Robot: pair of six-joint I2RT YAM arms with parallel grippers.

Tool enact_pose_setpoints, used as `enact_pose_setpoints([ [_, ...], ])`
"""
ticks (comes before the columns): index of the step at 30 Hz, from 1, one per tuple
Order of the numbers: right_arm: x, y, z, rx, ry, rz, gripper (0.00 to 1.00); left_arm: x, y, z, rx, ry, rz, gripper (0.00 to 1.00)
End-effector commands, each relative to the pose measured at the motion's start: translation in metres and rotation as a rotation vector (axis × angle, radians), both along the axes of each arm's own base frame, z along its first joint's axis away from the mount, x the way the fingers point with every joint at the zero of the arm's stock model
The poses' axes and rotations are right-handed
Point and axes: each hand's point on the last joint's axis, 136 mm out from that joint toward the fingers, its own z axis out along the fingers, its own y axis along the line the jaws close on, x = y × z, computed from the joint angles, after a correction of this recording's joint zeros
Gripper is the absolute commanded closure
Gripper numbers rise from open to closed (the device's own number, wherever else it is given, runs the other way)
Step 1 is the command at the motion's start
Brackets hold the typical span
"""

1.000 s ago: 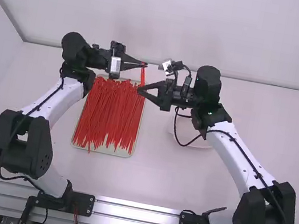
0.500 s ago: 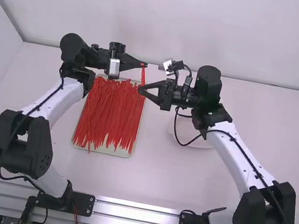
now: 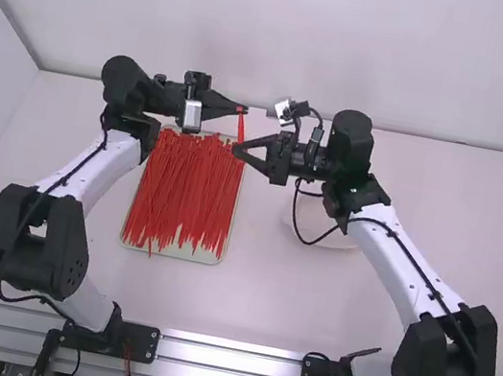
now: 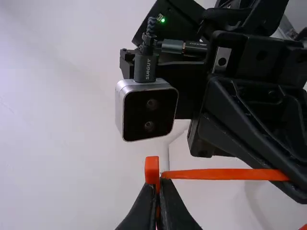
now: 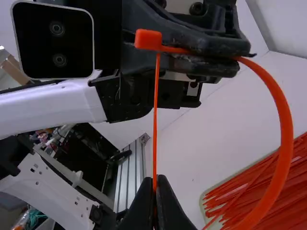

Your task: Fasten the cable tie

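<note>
Heap of spare ties [image 3: 182,195] lies nearest; just beyond, right gripper [image 3: 237,149] is clamped on the cable tie [image 5: 154,120] near its tail. Past that, left gripper [image 3: 237,108] pinches its head [image 4: 151,168] above the heap's far end. Loop looks formed; threading unclear, cinching probably left. Right wrist view shows the bowed strap; left wrist view gives a straight run.

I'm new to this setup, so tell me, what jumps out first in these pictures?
A single orange-red plastic cable tie, bowed into a curve, is pinched between the left hand and the right hand. They hold it over the far end of a beige tray, which carries a dense pile of matching red ties.
</note>
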Motion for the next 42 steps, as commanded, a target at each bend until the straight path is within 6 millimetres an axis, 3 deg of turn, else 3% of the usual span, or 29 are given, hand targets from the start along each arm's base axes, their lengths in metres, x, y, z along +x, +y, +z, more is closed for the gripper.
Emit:
enact_pose_setpoints([
  [1, 0.003, 0.0, 0.011, 0.015, -0.024, 0.004, 1.0, -0.003, -0.001, 0.004, 0.002, -0.027, -0.006, 0.98],
  [18, 0.004, 0.0, 0.012, 0.018, -0.034, -0.004, 1.0, -0.005, -0.003, -0.004, 0.002, -0.011, -0.012, 0.98],
  [31, 0.008, 0.0, 0.027, 0.06, -0.074, -0.024, 1.0, -0.013, -0.005, -0.01, 0.026, 0.005, -0.062, 0.98],
  [42, 0.016, 0.0, 0.038, 0.092, -0.089, -0.073, 1.0, -0.021, -0.02, -0.014, 0.031, 0.037, -0.113, 0.98],
])
